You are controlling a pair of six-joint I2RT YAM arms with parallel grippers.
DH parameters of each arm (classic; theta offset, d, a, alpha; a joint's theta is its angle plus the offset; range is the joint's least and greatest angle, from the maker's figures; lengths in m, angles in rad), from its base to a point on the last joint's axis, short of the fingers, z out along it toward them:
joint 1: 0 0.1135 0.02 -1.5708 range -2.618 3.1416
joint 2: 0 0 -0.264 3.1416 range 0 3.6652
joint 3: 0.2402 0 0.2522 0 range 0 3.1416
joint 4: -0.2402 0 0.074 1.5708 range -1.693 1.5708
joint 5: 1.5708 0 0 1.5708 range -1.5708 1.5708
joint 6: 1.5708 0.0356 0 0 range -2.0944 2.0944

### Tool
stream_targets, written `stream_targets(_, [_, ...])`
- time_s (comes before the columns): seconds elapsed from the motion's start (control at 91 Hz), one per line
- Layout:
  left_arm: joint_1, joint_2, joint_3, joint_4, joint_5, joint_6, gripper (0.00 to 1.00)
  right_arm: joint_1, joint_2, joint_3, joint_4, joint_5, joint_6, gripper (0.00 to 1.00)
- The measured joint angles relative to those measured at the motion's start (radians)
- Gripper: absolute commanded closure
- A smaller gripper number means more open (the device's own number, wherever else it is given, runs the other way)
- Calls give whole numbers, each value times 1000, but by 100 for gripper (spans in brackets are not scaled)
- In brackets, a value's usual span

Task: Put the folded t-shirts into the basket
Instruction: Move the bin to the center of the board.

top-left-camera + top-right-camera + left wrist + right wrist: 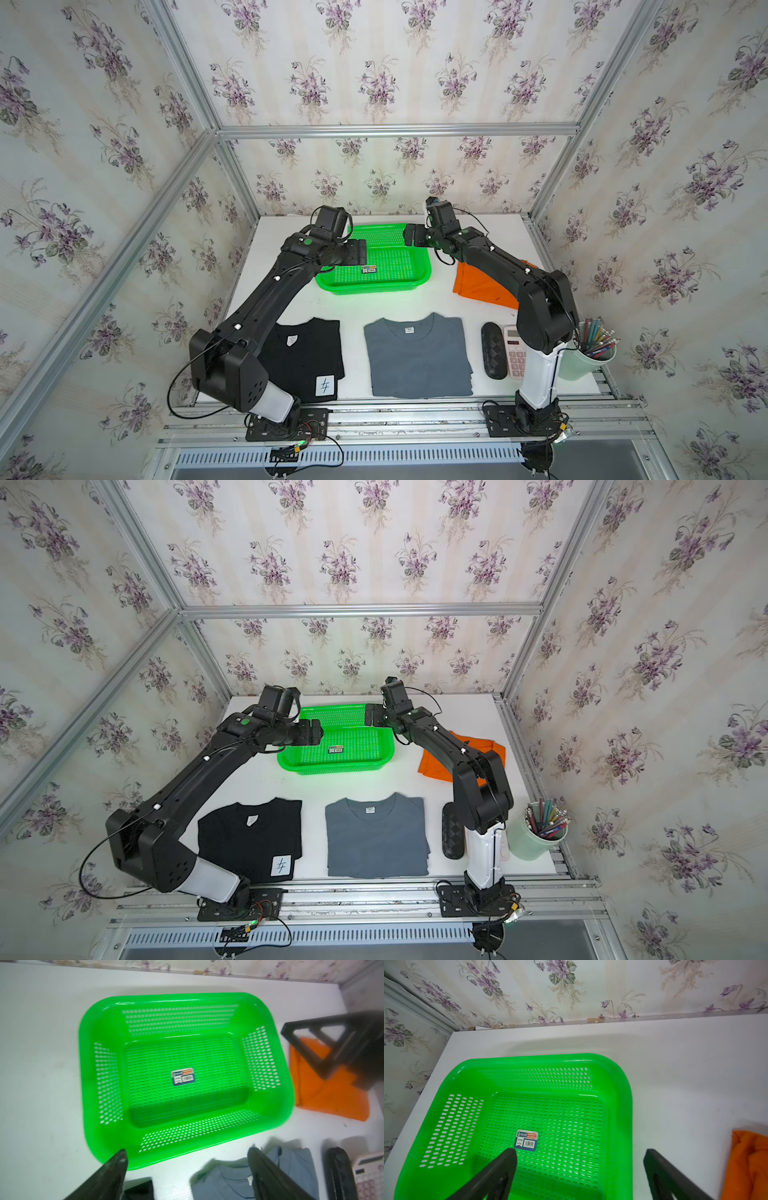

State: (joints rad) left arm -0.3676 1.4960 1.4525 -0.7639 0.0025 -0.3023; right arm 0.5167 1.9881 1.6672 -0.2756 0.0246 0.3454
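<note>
Black case (493, 351) between grey shirt (417, 359), calculator (514, 351)

The white table (415, 301) I work at sits in a box of papered walls. Behind the table's far edge stands a wall (395, 178) in pale cream stripes with sprigs of purple flowers and grey-green leaves. The same paper covers the wall at the table's left (104, 208), the wall at its right (665, 187), and the panel above the back wall (395, 62). An aluminium bar (395, 129) runs level above the table's far edge. More bars slope away from its ends and drop to the table's far corners. Along the table's near edge lie aluminium rails (415, 409), and just outside them is a slotted grey strip (415, 456). The light is soft and even, and the tabletop is bright.
</note>
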Motion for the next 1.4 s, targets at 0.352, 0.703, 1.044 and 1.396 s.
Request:
stream_targets(0.352, [116,-111,-137,8,-32,-14,8,9,219,191,-44,29,3,0])
stream_targets(0.703, [132,-91,-175,43,-7,-35,9,5,253,170,-119,133,-58,0])
stream_targets(1.044, [130,-19,-193,72,98,-67,10,-48,95,25,-147,163,-81,0])
stream_targets(1.396, [25,-85,-303,126,204,-41,12,-22,-439,-349,57,73,-85,0])
